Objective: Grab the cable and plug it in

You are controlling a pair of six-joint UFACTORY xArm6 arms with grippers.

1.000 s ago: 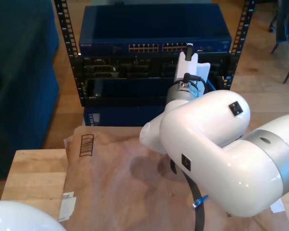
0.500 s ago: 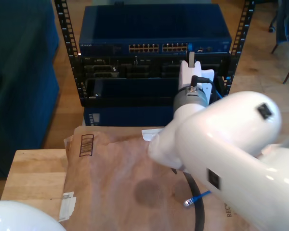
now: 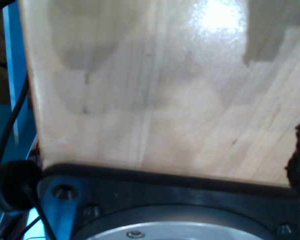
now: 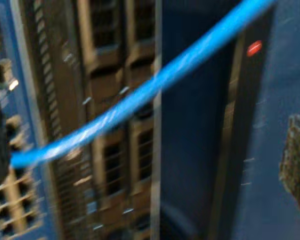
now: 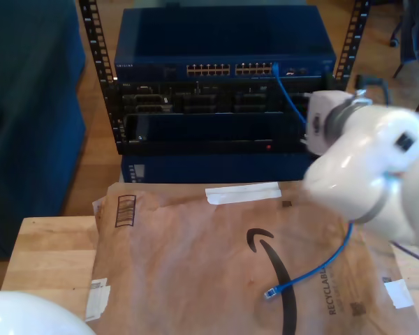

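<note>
The cable (image 5: 288, 94) is thin and bright blue. One end sits at a port (image 5: 274, 68) at the right end of the blue switch's port row in the exterior view. It runs down to my second gripper (image 5: 313, 117), a blurred white shape in front of the rack. It passes behind that arm and comes out over the brown envelope. Its loose plug (image 5: 269, 294) lies on the paper. In the second wrist view the cable (image 4: 155, 85) crosses slantwise in front of the rack's panels. The jaws do not hold it.
A blue switch (image 5: 223, 42) tops the black rack (image 5: 195, 105). A brown paper envelope (image 5: 181, 265) covers the wooden table (image 5: 49, 251). A white arm part (image 5: 21, 315) shows in the exterior view's lower left corner. The first wrist view looks onto pale wood (image 3: 155, 90) and a black mount (image 3: 165, 200).
The second arm has swung from the rack's port row to the exterior view's right and uncovered the envelope. The cable now hangs from the port. The loose plug has barely shifted.
</note>
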